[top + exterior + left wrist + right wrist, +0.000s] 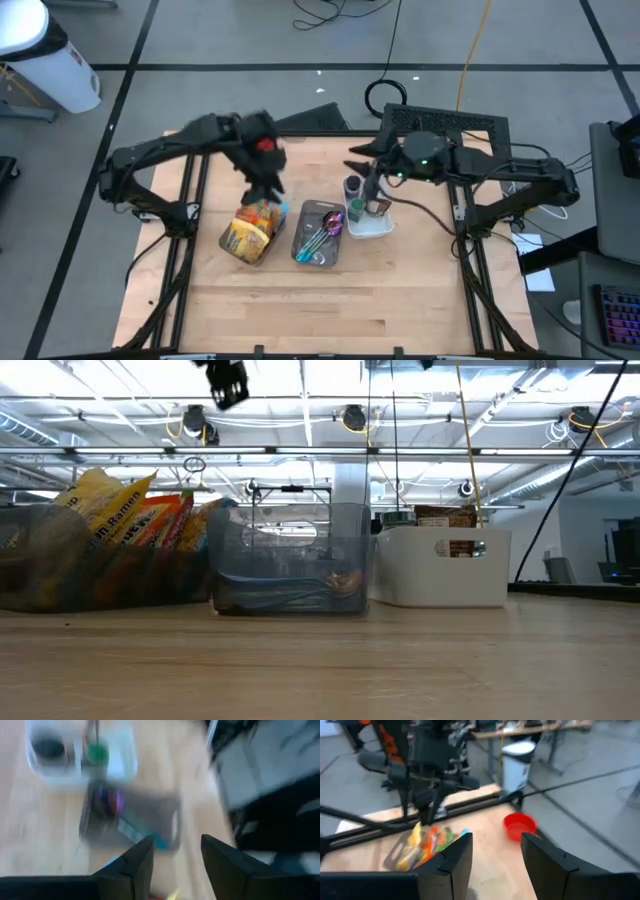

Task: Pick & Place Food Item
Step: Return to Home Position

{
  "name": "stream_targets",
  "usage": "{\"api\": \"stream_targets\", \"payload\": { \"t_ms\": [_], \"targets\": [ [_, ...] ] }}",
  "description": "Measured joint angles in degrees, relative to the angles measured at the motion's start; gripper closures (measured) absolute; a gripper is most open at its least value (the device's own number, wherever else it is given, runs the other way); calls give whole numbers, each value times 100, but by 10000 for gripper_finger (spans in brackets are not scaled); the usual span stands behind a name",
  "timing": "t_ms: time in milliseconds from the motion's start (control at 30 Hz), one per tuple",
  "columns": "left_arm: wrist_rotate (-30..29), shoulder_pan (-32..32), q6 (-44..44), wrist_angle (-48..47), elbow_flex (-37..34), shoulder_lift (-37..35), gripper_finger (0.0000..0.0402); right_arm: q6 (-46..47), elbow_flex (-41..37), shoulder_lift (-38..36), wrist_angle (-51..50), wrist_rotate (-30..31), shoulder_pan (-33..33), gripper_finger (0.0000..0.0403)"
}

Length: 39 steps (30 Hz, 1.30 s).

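Several yellow and orange food packets [255,225] stand in a dark grey plastic bin on the table's left half; they also show in the right wrist view as packets [422,845]. My left gripper [270,188] hangs open above the food bin's far right corner, and nothing is between its fingers [135,865]. My right gripper [372,185] is open over the white bin [372,225] at centre right, with nothing between its fingers [457,855].
A grey bin [320,232] holding coloured cutlery sits between the food bin and the white bin, which holds jars. A red bowl [519,826] lies near the table's far left. Bare wood spans the table's near half [330,310].
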Motion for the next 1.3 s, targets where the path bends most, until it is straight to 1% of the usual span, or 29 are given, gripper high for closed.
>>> {"api": "stream_targets", "payload": {
  "t_ms": [33,100,167,233,333,400,467,533,600,767,900,1000,1100,1167,1300],
  "targets": [
    [145,76,-183,302,2,-111,236,-69,1,-100,-31,30,0,243],
    [116,192,-447,860,2,-413,255,-141,1,-321,-265,146,0,244],
    [-146,298,-568,1147,2,-733,275,-141,1,-562,-460,157,0,251],
    [-667,350,-676,1317,2,-1082,295,-141,-130,-860,-560,163,2,264],
    [-1415,376,-671,1338,-5,-1579,323,-1,-621,-1403,-340,245,4,295],
    [-1652,374,-693,1429,-96,-1893,338,154,-1114,-1823,-124,418,6,322],
    [-1786,376,-779,1668,-363,-2266,351,194,-1710,-2280,241,433,4,352],
    [-1859,375,-941,2173,-808,-2684,362,276,-2383,-2747,836,426,17,383],
    [-1946,372,-1226,2788,-1437,-3156,371,374,-3083,-3176,1503,409,21,397],
    [-1984,372,-2156,4648,-3319,-4232,393,601,-4754,-4096,3292,429,15,396],
    [-2028,372,-2893,5887,-4594,-4868,394,811,-5689,-4640,4076,556,17,400],
    [-2273,372,-3358,6330,-5264,-5260,382,896,-6037,-5002,4135,619,13,402],
    [-2453,372,-3582,6440,-5701,-5594,378,892,-6209,-5332,4089,639,15,402],
    [-2531,372,-3636,6454,-5911,-5823,380,859,-6249,-5565,3899,746,15,402],
    [-2603,372,-3639,6463,-6251,-6355,396,852,-6254,-6129,3245,749,17,402]
  ]
}}
